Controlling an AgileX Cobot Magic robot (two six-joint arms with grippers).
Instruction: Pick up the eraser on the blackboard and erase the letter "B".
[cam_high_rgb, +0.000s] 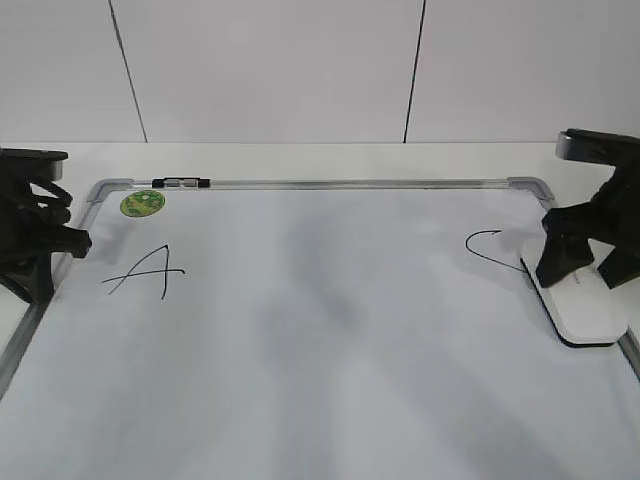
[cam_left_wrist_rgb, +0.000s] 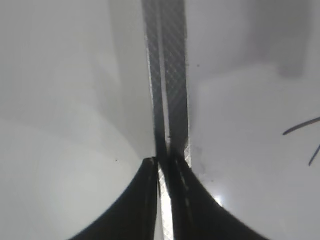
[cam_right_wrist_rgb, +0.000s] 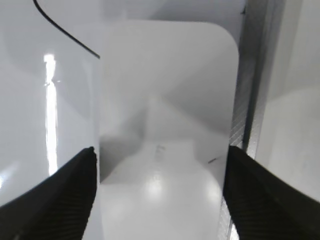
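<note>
At the right edge of the blackboard (cam_high_rgb: 330, 330), the right tool (cam_right_wrist_rgb: 160, 190) straddles the eraser (cam_right_wrist_rgb: 167, 115) with fingers apart either side, its long axis running away up-frame, while the left tool (cam_left_wrist_rgb: 162, 200), apparently together, sits far left.

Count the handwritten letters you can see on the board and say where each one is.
2. The letter A sits at the left of the blackboard, below the green sticker. The C sits at the right, beside the eraser. No B shows; the right pincer may hide marks.

Count: one whiteboard (cam_high_rgb: 330, 330), one eraser (cam_high_rgb: 585, 310), one green sticker (cam_high_rgb: 141, 204), two drawn letters, A (cam_high_rgb: 145, 272) and C (cam_high_rgb: 490, 247), two grippers, left (cam_high_rgb: 60, 243) and right (cam_high_rgb: 590, 262).
</note>
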